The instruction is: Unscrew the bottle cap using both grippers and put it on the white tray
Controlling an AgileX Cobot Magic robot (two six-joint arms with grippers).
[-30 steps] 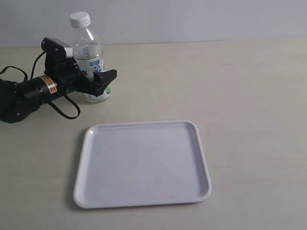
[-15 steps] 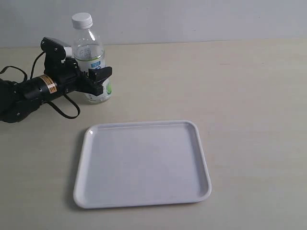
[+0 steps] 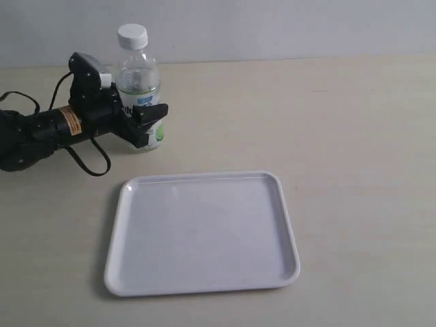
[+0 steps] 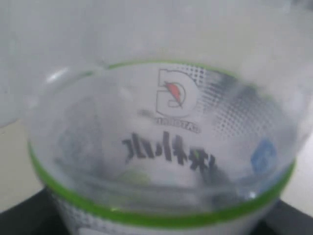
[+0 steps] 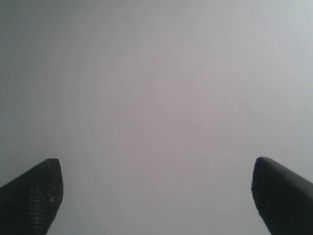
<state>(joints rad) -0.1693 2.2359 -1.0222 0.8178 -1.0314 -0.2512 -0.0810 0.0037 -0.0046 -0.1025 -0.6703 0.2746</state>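
Note:
The clear bottle (image 3: 138, 82) stands upright at the back left of the table, its white bottle cap (image 3: 132, 36) screwed on top. My left gripper (image 3: 140, 120), slim and black with a yellow label, is shut on the bottle's labelled lower body from the left. The left wrist view is filled by the bottle's label (image 4: 168, 147) with its green band, and black fingers (image 4: 22, 219) show at the corners. The white tray (image 3: 204, 235) lies in front of the bottle, with nothing on it. My right gripper (image 5: 156, 196) is open and faces a blank grey surface; the exterior view does not show it.
Black cables (image 3: 85, 160) trail from the left arm (image 3: 34, 133) across the table at the far left. The beige tabletop (image 3: 354, 157) stretches to the right of the tray and bottle. A pale wall (image 3: 272, 27) rises behind the table.
The left gripper's jaws closed on the bottle's body. Bottle and gripper then shifted together to the right. The tray has not moved.

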